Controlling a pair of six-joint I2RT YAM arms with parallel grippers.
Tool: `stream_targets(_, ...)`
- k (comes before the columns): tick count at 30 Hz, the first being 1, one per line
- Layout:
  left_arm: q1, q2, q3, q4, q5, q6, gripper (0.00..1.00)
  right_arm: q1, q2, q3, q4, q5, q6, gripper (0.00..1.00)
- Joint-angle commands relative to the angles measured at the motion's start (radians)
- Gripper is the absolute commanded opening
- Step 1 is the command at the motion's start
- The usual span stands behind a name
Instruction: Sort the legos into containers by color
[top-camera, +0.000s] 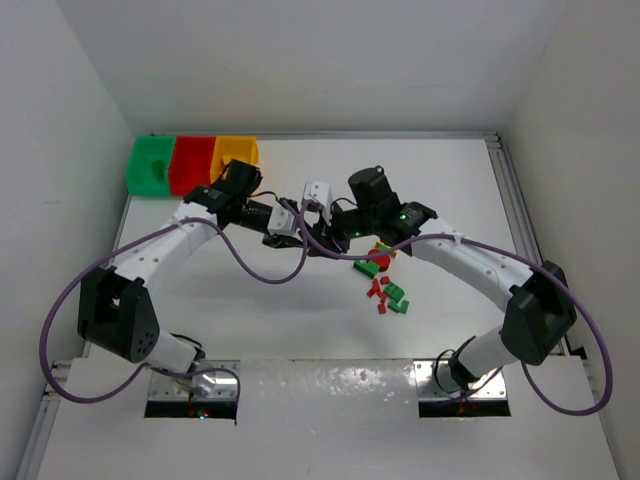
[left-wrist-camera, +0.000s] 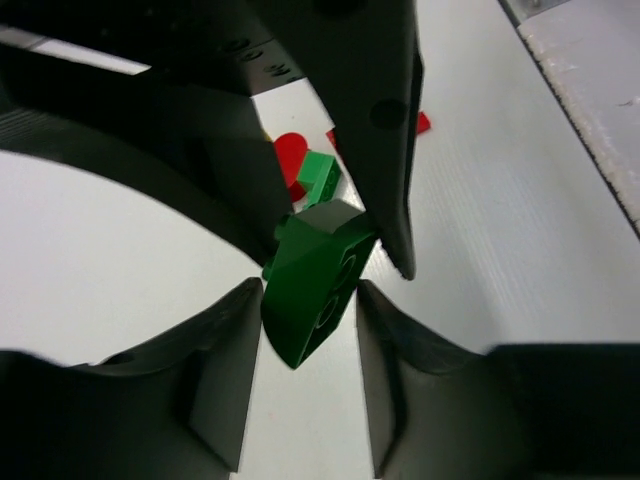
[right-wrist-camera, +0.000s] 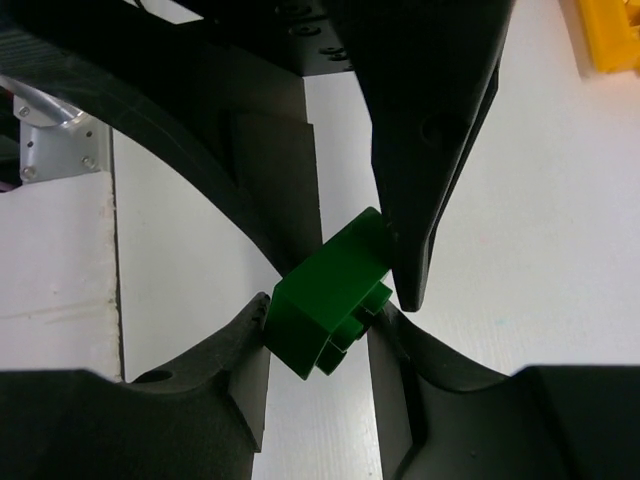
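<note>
Looks like a handover mid-table. Green brick (right-wrist-camera: 335, 280) pinched between the pads of the right gripper (right-wrist-camera: 322, 310), clenched on its flanks, studs toward one pad. Same brick also inside the left gripper (left-wrist-camera: 310, 292), with pads at or just off its sides; cannot tell whether clamped yet.

Probably passing across because the green bin (top-camera: 150, 188) sits far behind the left jaws, on that arm's side and well apart from the right jaws. Held tilted, with half the brick exposed beyond the right pads, presumably to leave room for the second grip. Apparently clear of the table (top-camera: 300, 330).

Both arms reaching inward, elbows out, wrists pitched down, fingers meeting tip to tip around the brick. Unsorted bricks (top-camera: 385, 285) near the right jaws, on the side away from the left.
</note>
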Motion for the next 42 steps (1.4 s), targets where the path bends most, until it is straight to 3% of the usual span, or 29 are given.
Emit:
stream_targets(1,-0.029,-0.001,0.036,-0.027,0.07,0.036,0.34,0.001,0.002,0.043,0.019,-0.04,-0.018,0.0)
stream_targets(6,-0.034,-0.005,0.028,-0.001,0.079,-0.004,0.24,0.001,0.018,0.042,0.024,-0.037,-0.013,0.0)
stream_targets(11,-0.034,-0.01,0.028,0.014,0.071,-0.028,0.0,0.001,0.021,0.034,0.029,-0.037,0.001,0.0)
stream_targets(14,-0.034,-0.014,0.024,0.046,0.024,-0.065,0.0,0.0,0.013,0.022,0.004,0.011,-0.01,0.02)
stream_targets(15,-0.034,-0.016,0.019,0.058,0.002,-0.097,0.0,0.0,0.009,0.016,-0.007,0.053,-0.017,0.16)
stream_targets(18,-0.032,-0.03,-0.019,0.176,-0.14,-0.226,0.0,0.001,-0.016,-0.021,-0.025,0.15,-0.034,0.46)
stream_targets(20,-0.032,-0.034,-0.038,0.253,-0.192,-0.289,0.0,0.0,-0.034,-0.049,-0.011,0.193,-0.03,0.51)
stream_targets(22,-0.031,-0.03,-0.045,0.275,-0.228,-0.335,0.0,0.0,-0.042,-0.06,-0.001,0.252,-0.016,0.66)
stream_targets(30,-0.028,-0.031,-0.07,0.324,-0.263,-0.43,0.0,-0.003,-0.047,-0.072,0.064,0.307,0.062,0.72)
stream_targets(34,0.044,-0.04,-0.091,0.428,-0.298,-0.571,0.0,-0.014,-0.073,-0.116,0.114,0.365,0.129,0.84)
stream_targets(35,0.084,-0.046,-0.1,0.453,-0.298,-0.631,0.0,-0.016,-0.082,-0.132,0.136,0.431,0.153,0.91)
stream_targets(38,0.122,-0.071,-0.114,0.494,-0.364,-0.685,0.0,-0.055,-0.123,-0.201,0.245,0.531,0.264,0.99)
stream_targets(42,0.144,-0.082,-0.108,0.506,-0.432,-0.729,0.0,-0.079,-0.125,-0.193,0.268,0.585,0.369,0.99)
